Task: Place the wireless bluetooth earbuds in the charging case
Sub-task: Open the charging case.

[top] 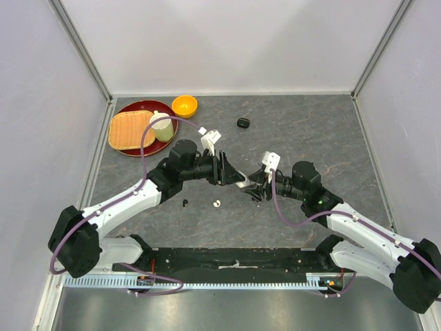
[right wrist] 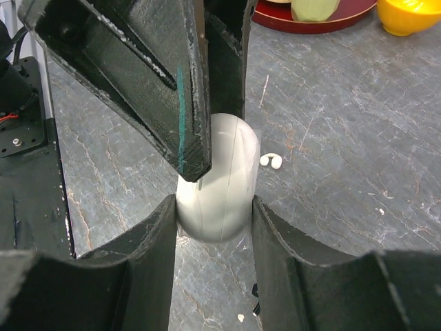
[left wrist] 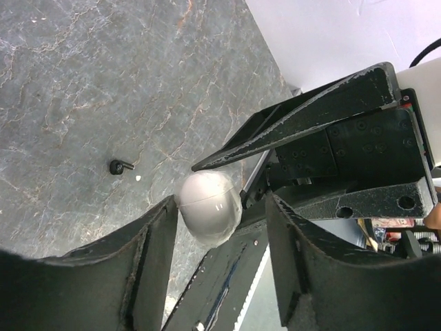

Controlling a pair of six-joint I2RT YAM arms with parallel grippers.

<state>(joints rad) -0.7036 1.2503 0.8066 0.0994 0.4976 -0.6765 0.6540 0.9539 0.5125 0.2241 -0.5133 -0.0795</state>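
The right hand (right wrist: 213,210) pinches the white pebble-shaped plastic charging case (right wrist: 222,172) above the grey marbled counter (top: 303,131). The left hand (left wrist: 220,207) is spread, with the case at its fingertips. A tiny white earbud (top: 217,203) and a tiny black earbud (top: 185,202) lie on the counter, near-left of the case.

The grey marble table (top: 324,131) carries a red tray (top: 138,105) far left, an orange bowl (top: 184,105) just beside it, a black case (top: 242,123) far centre, and nearer, a black earbud (top: 185,202) and a white earbud (top: 216,203).

Overhead; close wrist views apparently share case (right wrist: 217,186).
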